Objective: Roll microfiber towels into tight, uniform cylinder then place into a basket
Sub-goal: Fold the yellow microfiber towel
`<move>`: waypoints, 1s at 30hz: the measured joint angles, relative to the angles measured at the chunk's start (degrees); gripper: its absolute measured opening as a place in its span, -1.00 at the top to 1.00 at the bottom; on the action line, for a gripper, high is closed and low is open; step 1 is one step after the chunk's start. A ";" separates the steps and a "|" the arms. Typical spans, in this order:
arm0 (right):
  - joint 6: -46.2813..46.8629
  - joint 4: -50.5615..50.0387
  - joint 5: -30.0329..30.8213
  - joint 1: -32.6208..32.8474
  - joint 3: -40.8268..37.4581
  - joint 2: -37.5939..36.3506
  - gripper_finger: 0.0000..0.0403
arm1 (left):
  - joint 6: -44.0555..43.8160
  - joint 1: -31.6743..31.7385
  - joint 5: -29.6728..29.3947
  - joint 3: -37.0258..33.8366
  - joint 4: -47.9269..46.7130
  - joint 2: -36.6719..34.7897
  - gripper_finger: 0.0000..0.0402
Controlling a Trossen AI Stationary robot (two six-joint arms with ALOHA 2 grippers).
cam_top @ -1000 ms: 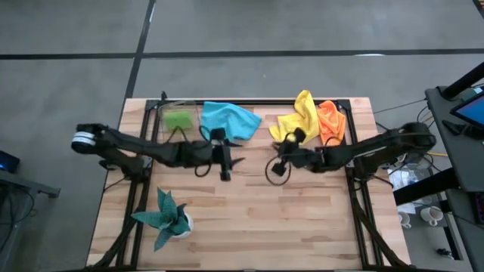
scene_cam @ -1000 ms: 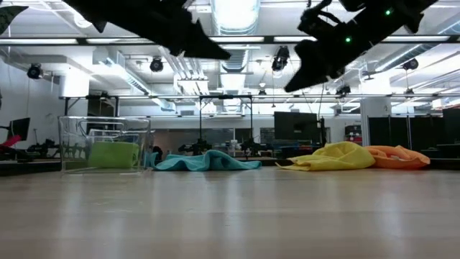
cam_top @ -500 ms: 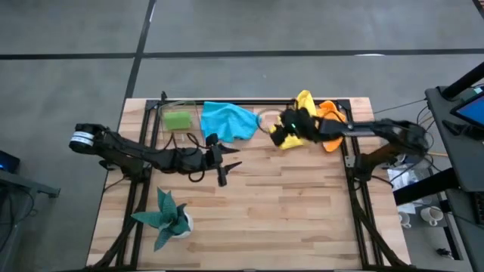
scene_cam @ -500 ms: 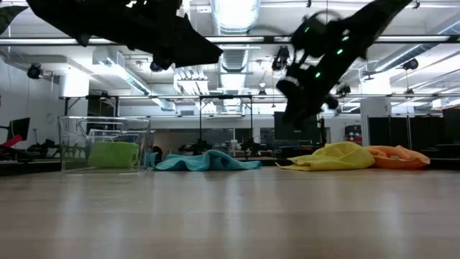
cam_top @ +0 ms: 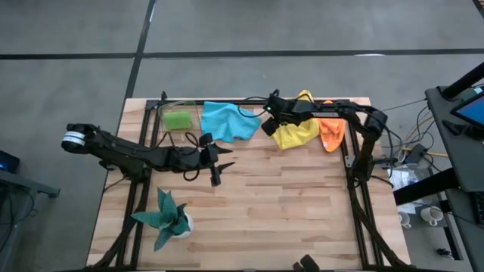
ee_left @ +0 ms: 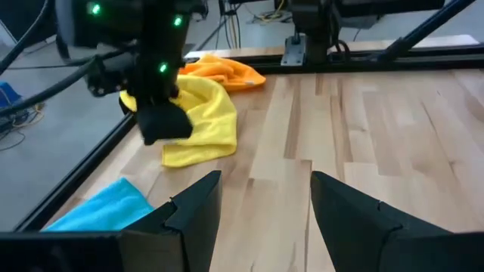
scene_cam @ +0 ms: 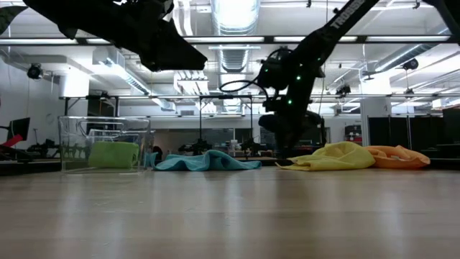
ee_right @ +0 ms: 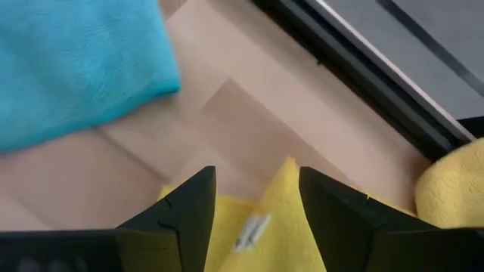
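High view shows the right gripper [cam_top: 267, 125], jaws spread, over the yellow towel's [cam_top: 296, 133] corner beside the blue towel [cam_top: 227, 121]; a shallow pinch might drag it bunched instead of flat.

Your high view looks straight down on the whole light wooden slatted table [cam_top: 249, 204]. Your low view sits at table-top height at the near edge, facing level across to the far edge and the room behind. Your left wrist view looks forward along the tabletop toward the crumpled yellow microfiber towel [ee_left: 200, 121]. Your right wrist view looks closely down on that towel's edge. All four views share the towel near the table's far edge.
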 joint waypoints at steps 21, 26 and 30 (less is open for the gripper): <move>3.06 -6.61 8.92 -0.80 9.31 10.61 0.07 | -0.02 0.00 0.04 -0.04 -1.52 0.00 0.07; 5.55 -9.90 8.97 -1.75 9.25 10.46 0.07 | 0.00 0.00 0.04 -0.04 -1.57 0.02 0.07; 6.03 -10.77 9.03 -2.23 9.09 10.50 0.07 | 0.00 0.00 0.04 -0.04 -1.57 0.02 0.07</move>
